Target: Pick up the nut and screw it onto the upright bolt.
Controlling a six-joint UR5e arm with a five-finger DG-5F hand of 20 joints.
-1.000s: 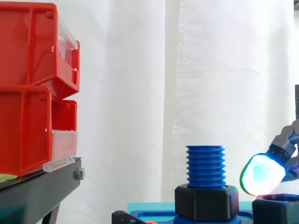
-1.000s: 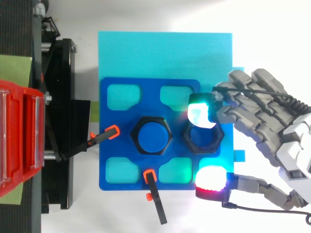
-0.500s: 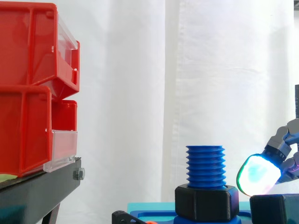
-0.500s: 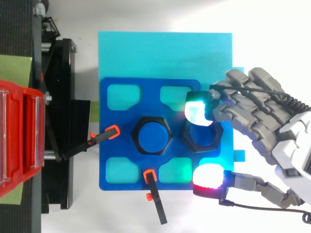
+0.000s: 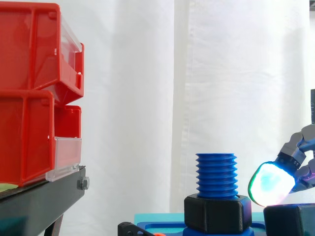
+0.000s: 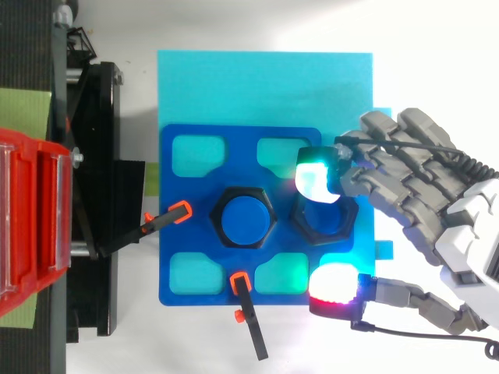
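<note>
Straddling the nut (image 6: 322, 238) with the hand (image 6: 413, 187) spread and empty, we should pinch opposite flats squarely before lifting toward the bolt (image 6: 245, 219).

A white curtain (image 5: 147, 98) hangs in soft vertical folds behind the hand (image 6: 437, 195), brightly and evenly lit across the whole back of the scene. Far across from the hand, on the opposite side, red bins (image 5: 29, 88) with clear fronts are stacked one above the other on a black stand (image 5: 39, 196). From above, the worktop (image 6: 257, 23) is white, glaring brightest beside the hand. A green sheet (image 6: 23, 109) shows beneath the bins, well apart from the hand.
</note>
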